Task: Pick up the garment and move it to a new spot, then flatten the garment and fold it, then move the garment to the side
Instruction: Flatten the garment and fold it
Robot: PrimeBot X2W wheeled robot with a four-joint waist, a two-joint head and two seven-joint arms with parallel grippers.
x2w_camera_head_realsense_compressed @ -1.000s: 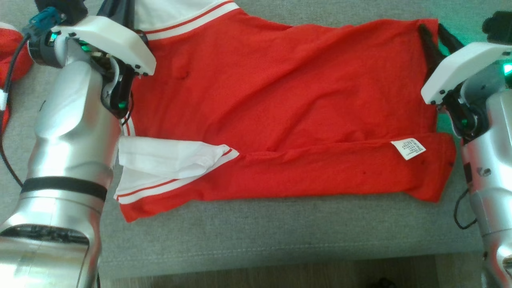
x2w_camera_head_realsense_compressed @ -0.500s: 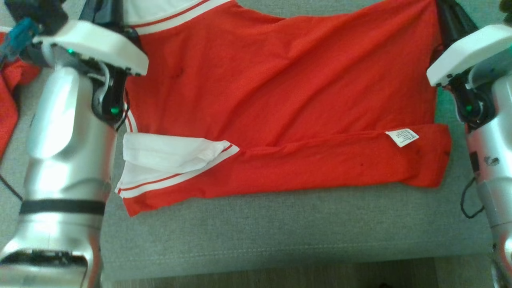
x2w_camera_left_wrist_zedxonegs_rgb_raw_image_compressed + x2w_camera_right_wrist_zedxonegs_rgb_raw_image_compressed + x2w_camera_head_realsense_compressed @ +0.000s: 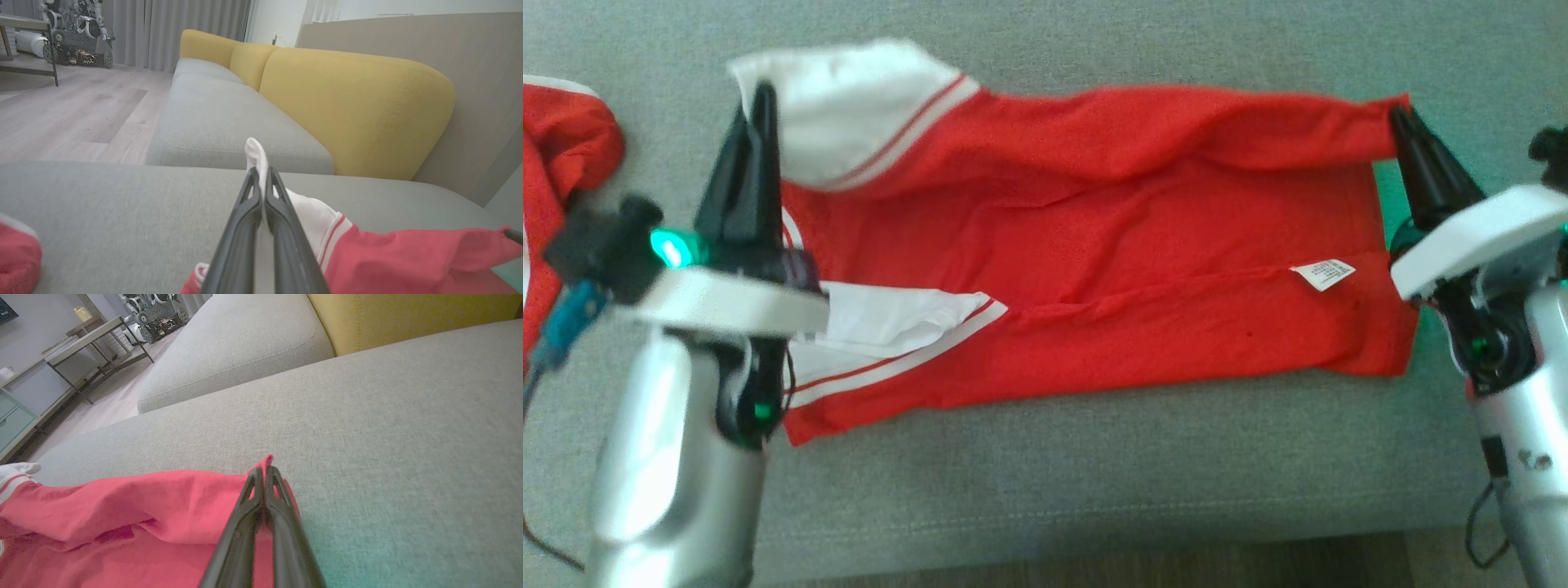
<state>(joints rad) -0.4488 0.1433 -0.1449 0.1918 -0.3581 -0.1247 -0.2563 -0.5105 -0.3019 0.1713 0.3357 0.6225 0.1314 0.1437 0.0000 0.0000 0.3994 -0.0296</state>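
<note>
Along the sofa's [image 3: 1094, 474] front edge a wide strip of bare seat is left, and floor [image 3: 61, 114] is seen below it. The garment [image 3: 1094, 269] is spread across the middle of the seat, with its near hem folded over and a label [image 3: 1321, 273] showing. Its far side appears raised at two corners. The left gripper [image 3: 762, 90] is seen with jaws fully closed on the white sleeve [image 3: 866, 106], and the right gripper [image 3: 1398, 114] with jaws fully closed on the red corner.

Only thin pinches of cloth are held, so either corner is judged liable to slip if the cloth is pulled taut or the arms are moved unevenly, and a skewed fold would result. The slack middle could also bunch as it is drawn. A second garment [image 3: 564, 147] at the seat's left end could be snagged by the left arm. Toward the sofa's back, open seat is available, bounded by the yellow backrest [image 3: 355, 110].
</note>
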